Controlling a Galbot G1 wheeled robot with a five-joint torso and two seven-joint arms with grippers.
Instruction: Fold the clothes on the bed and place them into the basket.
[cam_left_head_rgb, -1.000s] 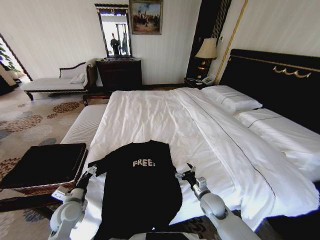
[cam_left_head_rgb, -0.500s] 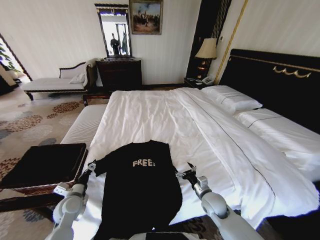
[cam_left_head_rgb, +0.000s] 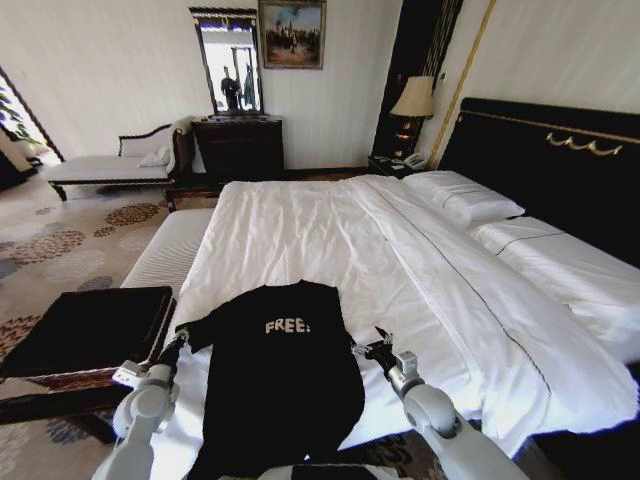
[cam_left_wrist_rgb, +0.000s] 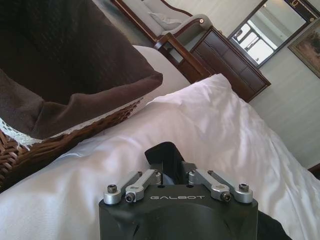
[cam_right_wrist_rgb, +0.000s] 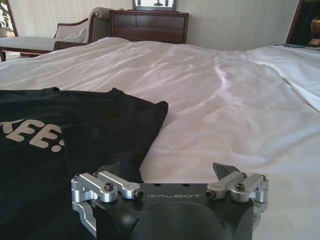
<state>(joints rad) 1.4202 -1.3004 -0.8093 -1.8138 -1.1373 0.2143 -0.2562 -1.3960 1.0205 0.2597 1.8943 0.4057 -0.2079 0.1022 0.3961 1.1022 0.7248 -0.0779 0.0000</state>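
The black T-shirt with white "FREE!" lettering lies flat at the near end of the white bed. My left gripper is at the tip of the shirt's left sleeve. In the left wrist view the gripper is closing on a bit of the black sleeve. My right gripper rests at the right sleeve. It stands open over the edge of the shirt. The brown wicker basket with black lining sits left of the bed, beside the left arm; its woven wall is close.
A white striped bench runs along the bed's left side beyond the basket. Pillows and the black headboard are on the right. A chaise, a dark dresser and a lamp stand by the far wall.
My left arm has shifted a little toward me and to the left at the sleeve tip. The right gripper and the shirt have barely moved.
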